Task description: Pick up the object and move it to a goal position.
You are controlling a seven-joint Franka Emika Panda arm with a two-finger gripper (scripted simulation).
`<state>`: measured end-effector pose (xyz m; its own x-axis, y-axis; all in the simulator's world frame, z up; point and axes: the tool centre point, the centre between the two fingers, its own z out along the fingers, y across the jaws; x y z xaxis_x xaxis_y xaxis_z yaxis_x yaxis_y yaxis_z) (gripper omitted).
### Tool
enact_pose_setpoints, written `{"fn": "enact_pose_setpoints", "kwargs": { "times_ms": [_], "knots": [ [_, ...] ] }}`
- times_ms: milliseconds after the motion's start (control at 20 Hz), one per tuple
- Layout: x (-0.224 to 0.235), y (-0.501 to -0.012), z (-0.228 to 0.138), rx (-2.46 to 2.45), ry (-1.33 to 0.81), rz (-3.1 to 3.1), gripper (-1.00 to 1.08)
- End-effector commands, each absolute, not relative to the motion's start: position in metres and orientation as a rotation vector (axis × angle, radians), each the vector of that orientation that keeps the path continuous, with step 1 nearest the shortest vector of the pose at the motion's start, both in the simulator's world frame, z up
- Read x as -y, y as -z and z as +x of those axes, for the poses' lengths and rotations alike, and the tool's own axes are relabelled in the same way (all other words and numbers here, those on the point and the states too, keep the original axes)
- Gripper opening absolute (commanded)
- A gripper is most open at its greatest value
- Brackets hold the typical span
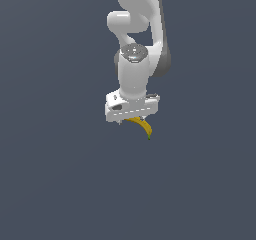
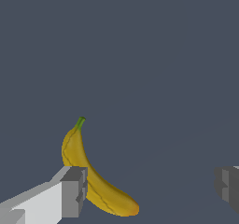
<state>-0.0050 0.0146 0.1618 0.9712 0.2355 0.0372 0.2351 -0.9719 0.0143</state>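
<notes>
While the white Panda arm (image 1: 134, 59) hangs straight down over the flat dark slate-grey floor (image 1: 50, 184), its white gripper (image 1: 131, 120) sits low, just above a small curved yellow banana with a green stem tip (image 1: 144, 127). In the exterior view only part of the fruit shows: a yellow arc pokes out from under the gripper's body toward the exterior view's right, ending in the dark greenish tip. The rest is hidden behind the hand, and the fingers themselves are barely visible from this side.

Over to the wrist view, and here it's much clearer. The banana (image 2: 91, 174) lies full length on the floor, green stem at one end, rounded orange-tinged end at the other. The gripper (image 2: 151, 190) has its fingers spread wide. One grey-padded finger (image 2: 73, 192) sits right at the banana's curved side, overlapping its edge in the picture; whether it actually touches, I can't tell. The other finger (image 2: 228, 185) is well apart from the fruit, at the far edge of the frame, with bare floor between them. So the banana is between the jaws but hard over toward one finger, nothing closed on it.
</notes>
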Motion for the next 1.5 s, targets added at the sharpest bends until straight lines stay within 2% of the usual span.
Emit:
{"fn": "enact_pose_setpoints", "kwargs": {
  "times_ms": [0,750,1450],
  "knots": [
    [-0.021,-0.147,-0.015,-0.494,-0.05,3.09,1.0],
    [-0.053,-0.079,-0.075,-1.127,-0.006,2.928,1.0],
    [-0.059,-0.065,-0.086,-1.227,0.0,2.892,1.0]
  ]
}}
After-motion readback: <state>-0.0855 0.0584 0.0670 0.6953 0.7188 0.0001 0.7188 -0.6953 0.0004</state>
